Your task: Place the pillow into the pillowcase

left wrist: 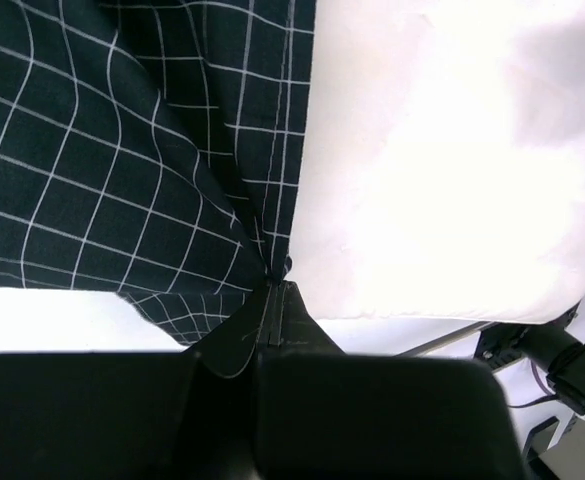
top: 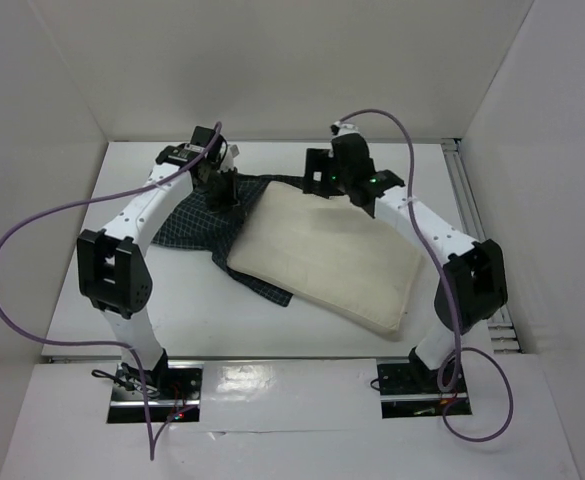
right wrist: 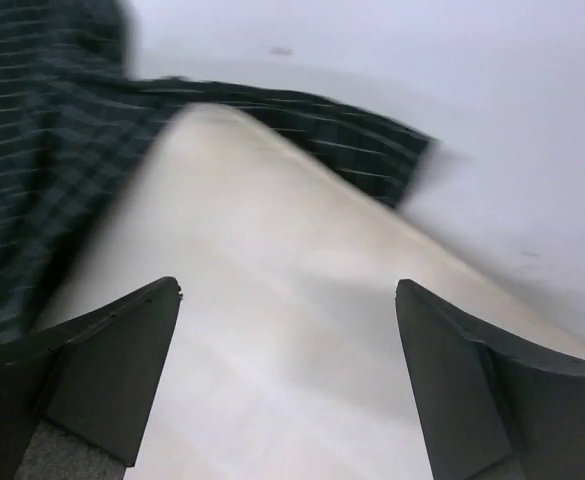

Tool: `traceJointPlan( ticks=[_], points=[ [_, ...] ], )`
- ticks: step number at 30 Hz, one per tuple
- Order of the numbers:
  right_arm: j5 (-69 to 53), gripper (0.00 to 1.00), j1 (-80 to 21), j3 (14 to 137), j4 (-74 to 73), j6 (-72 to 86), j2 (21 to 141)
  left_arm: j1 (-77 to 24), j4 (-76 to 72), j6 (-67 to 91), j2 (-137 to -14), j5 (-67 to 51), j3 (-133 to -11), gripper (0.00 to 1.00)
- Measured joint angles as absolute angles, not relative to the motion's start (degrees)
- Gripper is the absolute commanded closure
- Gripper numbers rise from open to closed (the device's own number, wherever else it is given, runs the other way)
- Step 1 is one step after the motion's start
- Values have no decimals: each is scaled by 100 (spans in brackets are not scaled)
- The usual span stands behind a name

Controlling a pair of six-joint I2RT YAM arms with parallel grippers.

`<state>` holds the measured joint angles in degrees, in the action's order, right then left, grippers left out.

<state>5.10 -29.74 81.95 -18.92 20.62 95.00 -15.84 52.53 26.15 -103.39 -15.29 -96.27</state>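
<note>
- The pillow lies slanted in the middle of the surface, with its far left part over the pillowcase.
- The pillowcase lies rumpled to the left of the pillow. One dark corner comes out from under the pillow's near left edge, and a dark strip shows behind its far corner.
- How much of the pillowcase lies under the pillow is hidden. I cannot tell if the pillow's far corner is inside the opening or only on top of the cloth.
- The left fingers are pressed together on a fold of the pillowcase, just beside the pillow's edge. The cloth runs in creases toward the tips.
- The right fingers are spread wide and hold nothing. They hang over the far end of the pillow; I cannot say whether they touch it.
- The right wrist view is blurred, so the grid of the pillowcase is hard to make out there.
- The left wrist view cuts off both pillow and pillowcase at its borders.
</note>
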Motion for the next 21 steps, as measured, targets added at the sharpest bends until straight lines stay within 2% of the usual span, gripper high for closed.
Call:
traceJointPlan(
  ticks=[4, 6, 7, 9, 10, 11, 14, 21],
  points=[
    [484, 0, -2349, 8158, -2220, 1743, 9894, -1712, 5240, 2703, -10473, -1527, -9804, 100],
    [309, 0, -2305, 8099, -2303, 1614, 10165, -1752, 5260, 2735, -10558, -1525, -9885, 100],
    [161, 3, -2314, 8097, -2355, 1542, 10337, -1793, 5256, 2746, -10624, -1525, -9950, 100],
    [-123, 14, -2355, 8097, -2349, 1426, 10643, -1841, 5266, 2768, -10783, -1514, -10099, 100],
    [-235, 22, -2368, 8097, -2344, 1372, 10768, -1863, 5271, 2781, -10871, -1509, -10186, 100],
    [-309, 49, -2368, 8095, -2316, 1343, 10842, -1885, 5266, 2810, -10967, -1498, -10283, 100],
    [-495, 100, -2335, 8075, -2165, 1291, 10855, -1909, 5249, 2873, -11194, -1450, -10471, 100],
    [-572, 100, -2362, 7780, -1857, 1387, 10471, -1944, 5347, 2864, -11445, -1424, -10645, 100]
  ],
)
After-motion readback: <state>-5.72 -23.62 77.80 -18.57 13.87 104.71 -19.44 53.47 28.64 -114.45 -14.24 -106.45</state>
